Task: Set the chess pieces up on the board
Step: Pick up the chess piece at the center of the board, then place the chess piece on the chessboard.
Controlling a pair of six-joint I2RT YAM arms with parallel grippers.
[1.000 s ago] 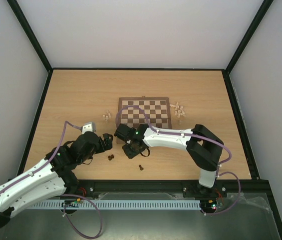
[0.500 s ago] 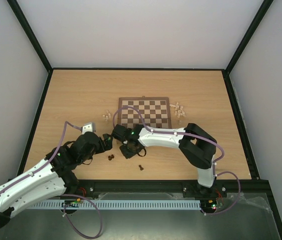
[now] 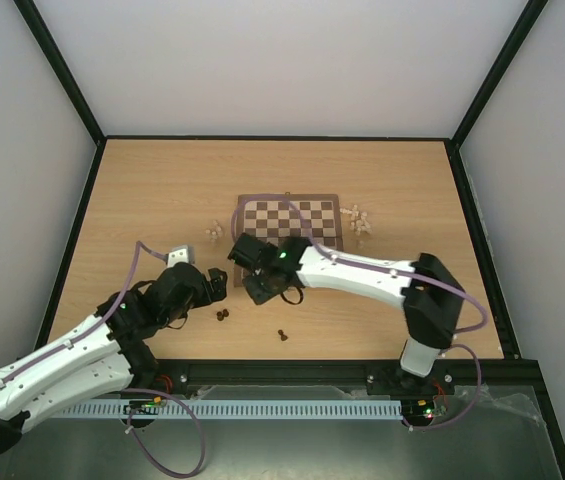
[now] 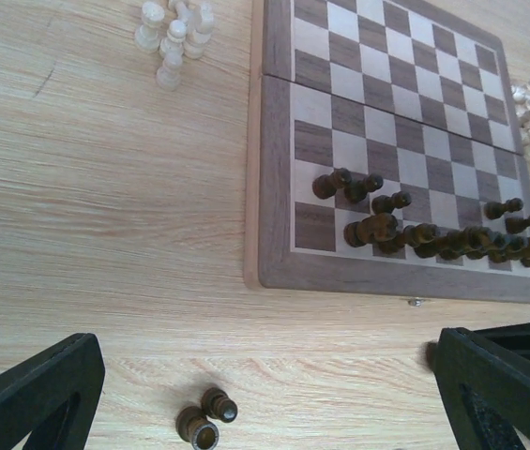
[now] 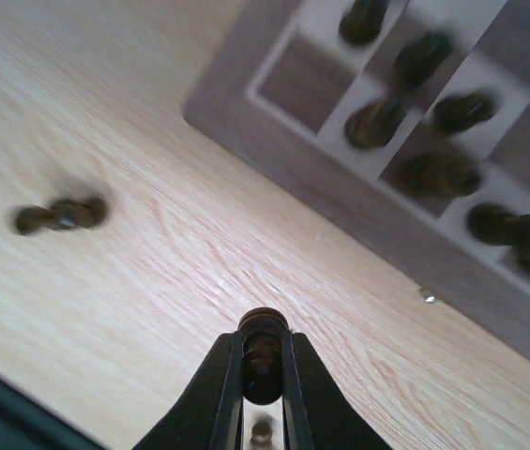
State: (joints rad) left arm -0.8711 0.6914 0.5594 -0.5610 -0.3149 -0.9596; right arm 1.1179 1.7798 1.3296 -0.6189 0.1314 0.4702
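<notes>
The board (image 3: 290, 222) lies mid-table, with several dark chess pieces (image 4: 433, 239) on its near rows. My right gripper (image 3: 260, 285) hovers over the bare table just off the board's near-left corner. In the right wrist view it (image 5: 263, 345) is shut on a dark piece (image 5: 263, 325). My left gripper (image 3: 212, 284) is open and empty to the left of it, its fingers (image 4: 35, 394) wide apart. Two dark pieces (image 4: 206, 417) lie on the table between them; they also show in the top view (image 3: 222, 315).
One more dark piece (image 3: 282, 335) lies near the front edge. Pale pieces sit in a small cluster (image 3: 214, 232) left of the board and a larger one (image 3: 360, 220) to its right. The board's frame (image 5: 274, 150) is close ahead of the right gripper.
My right gripper has moved from low over the table back up toward the board's near-left corner, and its elbow has swung right. The left arm has barely shifted.
</notes>
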